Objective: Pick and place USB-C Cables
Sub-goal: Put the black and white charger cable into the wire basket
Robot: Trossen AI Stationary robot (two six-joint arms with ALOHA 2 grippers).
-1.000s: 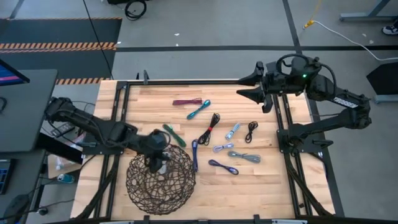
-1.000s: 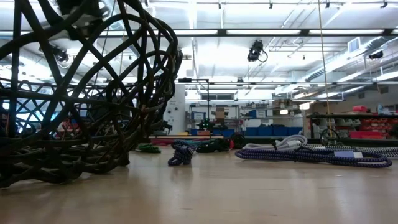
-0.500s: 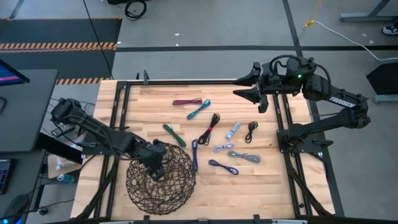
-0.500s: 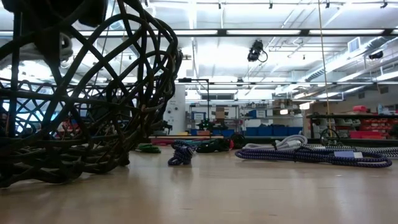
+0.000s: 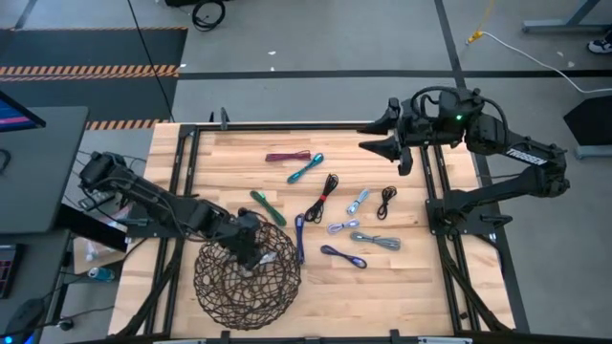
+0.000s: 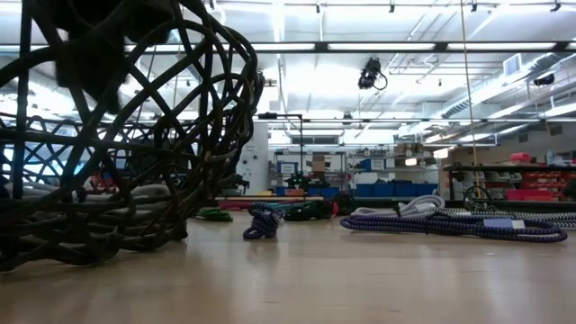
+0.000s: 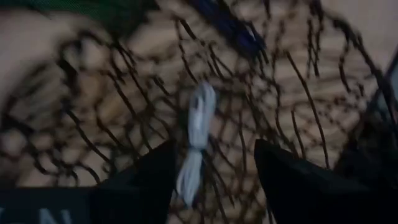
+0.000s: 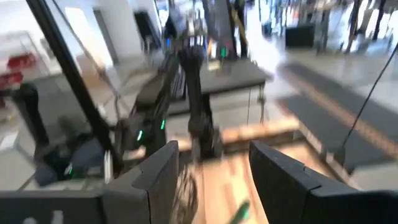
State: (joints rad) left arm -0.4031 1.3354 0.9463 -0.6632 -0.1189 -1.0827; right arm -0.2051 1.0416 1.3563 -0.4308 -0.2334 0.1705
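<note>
One pale cable (image 7: 196, 140) inside basket (image 5: 222, 296), just beyond left gripper (image 7: 208, 171), fingers spread, empty.

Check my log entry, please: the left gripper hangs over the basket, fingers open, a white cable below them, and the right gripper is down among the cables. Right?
Not the last part. The high view shows the right gripper at the table's far edge, away from the cables. The left gripper, basket and white cable are as you say.
</note>
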